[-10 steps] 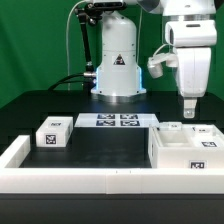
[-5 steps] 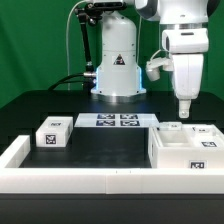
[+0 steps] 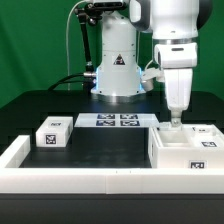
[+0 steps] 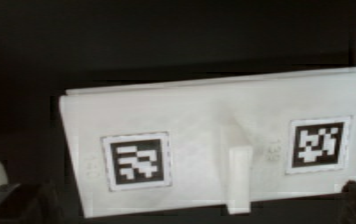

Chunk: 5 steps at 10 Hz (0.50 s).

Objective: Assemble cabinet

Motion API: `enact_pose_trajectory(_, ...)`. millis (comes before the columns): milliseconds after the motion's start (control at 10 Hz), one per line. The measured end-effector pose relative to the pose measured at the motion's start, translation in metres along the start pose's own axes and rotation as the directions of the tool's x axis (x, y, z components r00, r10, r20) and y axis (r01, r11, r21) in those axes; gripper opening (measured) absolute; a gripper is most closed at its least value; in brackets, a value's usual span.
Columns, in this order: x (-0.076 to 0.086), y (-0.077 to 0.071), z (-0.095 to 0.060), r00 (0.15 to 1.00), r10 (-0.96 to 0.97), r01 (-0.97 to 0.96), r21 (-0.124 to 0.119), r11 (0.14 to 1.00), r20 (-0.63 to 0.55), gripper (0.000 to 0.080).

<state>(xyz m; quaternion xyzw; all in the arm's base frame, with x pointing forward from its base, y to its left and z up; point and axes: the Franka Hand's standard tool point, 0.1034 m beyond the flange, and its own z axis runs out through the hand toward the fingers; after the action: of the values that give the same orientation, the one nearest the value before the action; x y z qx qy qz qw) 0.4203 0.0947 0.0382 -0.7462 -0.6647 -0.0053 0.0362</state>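
The cabinet point(image 3: 186, 152) sits on the right side of the black bench point(image 3: 100, 150), towards the near edge. It is a white box, open on top, with one black-and-white tag on its near face. At its far edge there are two small white tagged pieces, but I cannot tell whether they rest on it or stand just behind it. The arm reaches down from above so that the fingers point(image 3: 174, 116) hang over the far left part of the cabinet, pointing straight down. Their tips are close to the small piece there, and contact cannot be judged. The exterior view shows them as one narrow shape, but they are released. The wrist view shows the cabinet point(image 4: 210, 110) from above, blurred, with two tags on its white surface and a thin upright partition between them. A small tagged white block point(image 3: 52, 133) stands on the left of the bench, well apart from the cabinet. The marker board point(image 3: 118, 121) lies flat at the far middle, and a long low white rail point(image 3: 80, 180) runs along the near edge.
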Motion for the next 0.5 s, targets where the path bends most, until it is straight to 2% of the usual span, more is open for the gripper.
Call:
enact_pose_trajectory(200, -0.001, -0.006, 0.018, 1.000, 0.008, -0.008, 0.019, 1.000, -0.015, 0.0797)
enact_pose_trajectory(500, 0.002, -0.009, 0.020, 1.000, 0.021, -0.020, 0.024, 1.000, -0.017, 0.0797)
